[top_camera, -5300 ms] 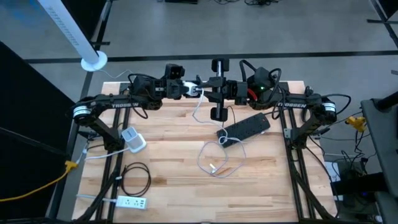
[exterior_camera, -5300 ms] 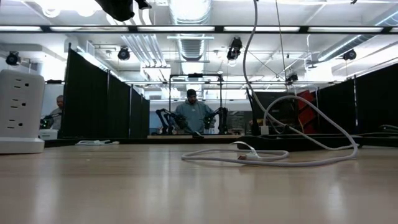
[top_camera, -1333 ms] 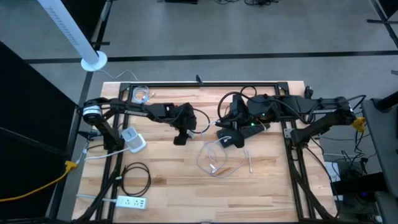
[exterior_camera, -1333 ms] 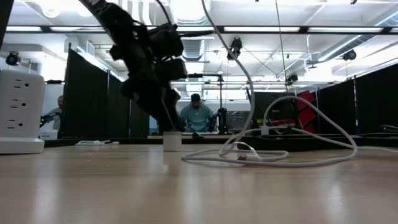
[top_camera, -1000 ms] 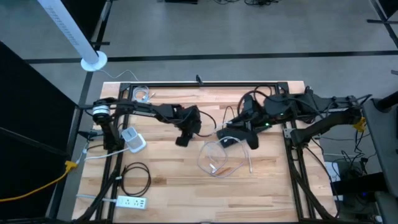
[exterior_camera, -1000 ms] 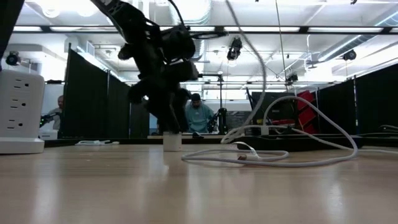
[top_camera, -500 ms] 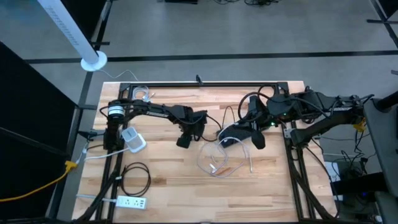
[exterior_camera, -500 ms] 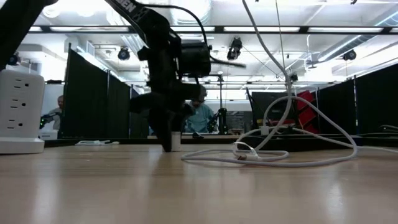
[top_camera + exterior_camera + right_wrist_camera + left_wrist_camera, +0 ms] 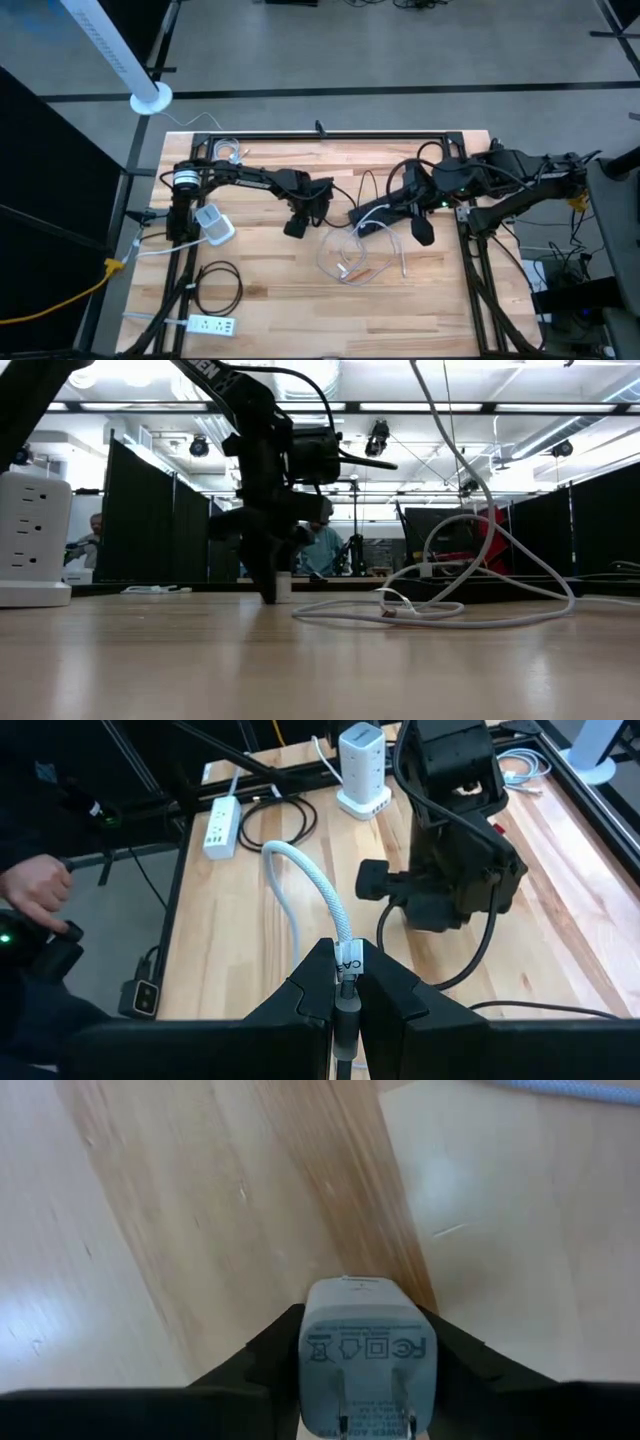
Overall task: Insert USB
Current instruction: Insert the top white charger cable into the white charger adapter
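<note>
Mid-table, our left gripper (image 9: 365,1380) seemingly clasps the light, rigid charger (image 9: 366,1355) by its flanks; right gripper (image 9: 345,982) pinches the limp cable (image 9: 303,895) behind its plug.

My wooden table (image 9: 260,270) carries some spare gear along its left side: a white tower power strip (image 9: 214,224) stands near the edge, and it looms large at the left of the low view. Closer to the front edge a black cable coil (image 9: 218,283) lies flat, and just in front of it rests a flat white power strip (image 9: 211,324). A small bundle of pale cord (image 9: 229,153) sits in the far left corner. A white pole on a round base (image 9: 150,99) stands on the floor beyond that corner. A seated person (image 9: 318,550) works at another table far behind.
</note>
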Controlling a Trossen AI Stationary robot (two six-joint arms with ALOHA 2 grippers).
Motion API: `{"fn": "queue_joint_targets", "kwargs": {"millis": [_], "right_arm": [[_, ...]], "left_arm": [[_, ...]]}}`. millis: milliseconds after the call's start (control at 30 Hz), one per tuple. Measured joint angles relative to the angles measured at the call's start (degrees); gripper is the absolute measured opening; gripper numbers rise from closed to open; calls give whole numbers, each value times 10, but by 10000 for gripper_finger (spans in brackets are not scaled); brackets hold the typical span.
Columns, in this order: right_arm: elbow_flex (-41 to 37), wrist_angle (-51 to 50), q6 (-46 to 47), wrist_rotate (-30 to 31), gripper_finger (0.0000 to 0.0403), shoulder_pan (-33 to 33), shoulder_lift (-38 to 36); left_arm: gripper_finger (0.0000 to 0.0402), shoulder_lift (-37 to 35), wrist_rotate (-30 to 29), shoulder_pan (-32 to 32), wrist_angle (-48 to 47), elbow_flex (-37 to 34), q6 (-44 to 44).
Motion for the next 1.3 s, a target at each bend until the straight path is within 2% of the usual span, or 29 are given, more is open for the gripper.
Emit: {"fn": "queue_joint_targets", "kwargs": {"millis": [133, 233, 367, 500, 600, 700, 867, 1000, 1100, 1167, 1300], "right_arm": [[0, 0, 0, 0, 14, 0, -6], [0, -11, 5, 0, 14, 0, -7], [0, -42, 0, 0, 14, 0, 1], [-13, -39, -79, 0, 14, 0, 18], [-34, 1, -144, 3, 14, 0, 24], [-52, 93, -211, 4, 14, -4, 24], [-54, 239, -356, -19, 14, -20, 24], [-60, 328, -450, -98, 14, -56, 36], [-60, 394, -482, -172, 14, -87, 47], [-60, 439, -494, -220, 14, -105, 56], [-60, 515, -505, -280, 14, -129, 77]], "left_arm": [[127, -17, 4, 0, -5, -1, -21], [127, -56, 21, 1, -9, -5, -47], [127, -139, 67, 3, 4, -25, -98], [127, -244, 123, 3, 77, -53, -179], [127, -322, 144, 3, 175, -88, -268], [127, -383, 152, 3, 302, -137, -365], [127, -436, 158, 3, 578, -229, -534], [127, -422, 152, 3, 817, -281, -659], [127, -388, 138, 1, 948, -292, -744], [127, -363, 132, 0, 1018, -291, -792], [127, -312, 105, -8, 1105, -269, -849]]}}
